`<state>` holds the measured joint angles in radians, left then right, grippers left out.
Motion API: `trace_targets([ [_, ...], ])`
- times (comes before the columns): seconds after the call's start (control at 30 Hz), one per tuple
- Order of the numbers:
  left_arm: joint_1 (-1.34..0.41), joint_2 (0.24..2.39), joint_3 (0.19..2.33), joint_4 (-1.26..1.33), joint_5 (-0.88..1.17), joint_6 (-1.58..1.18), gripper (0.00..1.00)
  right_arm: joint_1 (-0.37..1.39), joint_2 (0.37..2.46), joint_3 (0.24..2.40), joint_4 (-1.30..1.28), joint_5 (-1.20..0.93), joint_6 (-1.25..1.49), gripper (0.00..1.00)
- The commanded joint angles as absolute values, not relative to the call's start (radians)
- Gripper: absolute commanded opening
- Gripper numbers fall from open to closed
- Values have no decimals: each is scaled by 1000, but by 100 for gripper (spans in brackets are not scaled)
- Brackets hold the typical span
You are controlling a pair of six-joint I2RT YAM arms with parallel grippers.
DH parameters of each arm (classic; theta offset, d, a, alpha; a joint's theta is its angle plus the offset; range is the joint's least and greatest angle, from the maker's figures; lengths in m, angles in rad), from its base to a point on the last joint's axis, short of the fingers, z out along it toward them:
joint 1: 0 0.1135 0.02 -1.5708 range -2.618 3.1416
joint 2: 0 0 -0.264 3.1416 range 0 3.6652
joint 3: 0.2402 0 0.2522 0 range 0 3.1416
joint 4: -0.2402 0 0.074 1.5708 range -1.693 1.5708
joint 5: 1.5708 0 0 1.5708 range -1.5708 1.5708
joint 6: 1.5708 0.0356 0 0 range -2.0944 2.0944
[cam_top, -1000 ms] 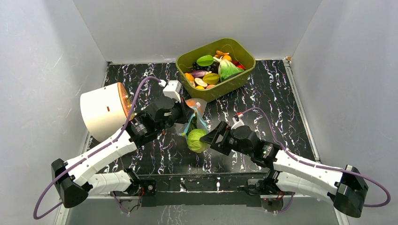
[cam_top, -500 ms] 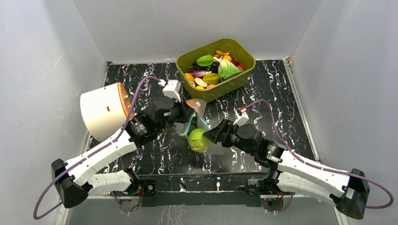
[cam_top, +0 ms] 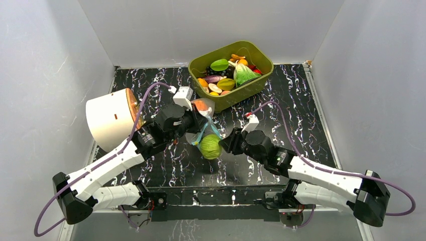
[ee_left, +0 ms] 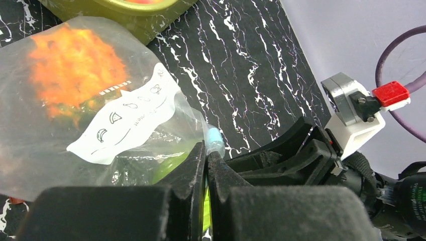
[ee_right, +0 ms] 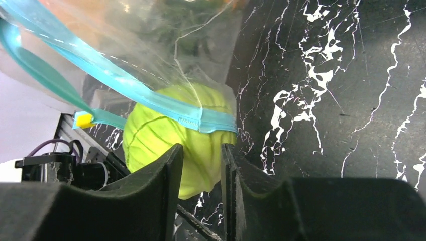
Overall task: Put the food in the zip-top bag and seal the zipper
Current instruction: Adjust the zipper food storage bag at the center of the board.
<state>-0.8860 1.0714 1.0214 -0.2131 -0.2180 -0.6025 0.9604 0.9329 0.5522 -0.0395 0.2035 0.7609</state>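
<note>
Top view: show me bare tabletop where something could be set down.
Free: table between olive tub and right arm; far-left corner between white cylinder and tub. Crowded: centre, where left gripper, right gripper, zip-top bag and cabbage meet.

1 overhead camera looks down on the tabletop [cam_top: 301, 110] from the near edge; 2 wrist cameras sit close, all 3 sharing the zip-top bag [ee_left: 50, 125].

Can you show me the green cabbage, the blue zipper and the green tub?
cabbage [ee_right: 150, 135]: right wrist view, its bare side below the zipper.
zipper [ee_right: 211, 122]: right wrist view, the stretch crossing the cabbage.
tub [cam_top: 246, 92]: top view, its near outer wall.
</note>
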Motion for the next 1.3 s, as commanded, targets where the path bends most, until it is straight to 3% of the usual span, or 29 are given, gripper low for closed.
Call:
trace_targets([
  [0.0, -887, 1018, 1056, -172, -219, -614, 0, 963, 957, 581, 47, 244, 721, 29],
  [0.17, -887, 1014, 1052, -169, -224, -614, 0, 963, 995, 547, 119, 210, 741, 26],
  [0.37, -888, 1008, 1039, -178, -227, -614, 0, 962, 963, 577, 152, 193, 688, 32],
  [0.47, -887, 1001, 1032, -178, -230, -616, 0, 963, 942, 593, 134, 205, 710, 44],
  [0.57, -887, 1001, 1034, -178, -240, -617, 0, 963, 930, 614, 84, 191, 743, 50],
  [0.63, -888, 1005, 1037, -181, -256, -612, 0, 963, 920, 665, -35, 204, 803, 56],
  [0.77, -887, 1019, 1038, -180, -282, -605, 0, 963, 887, 776, -375, 290, 1023, 78],
  [0.87, -888, 1030, 1035, -154, -271, -615, 0, 963, 828, 748, -439, 245, 1142, 87],
  [1.0, -887, 1049, 1045, -140, -267, -632, 0, 963, 716, 583, -279, 129, 1282, 95],
  [1.27, -887, 1071, 1068, -141, -307, -668, 0, 963, 716, 470, -190, 72, 1428, 97],
])
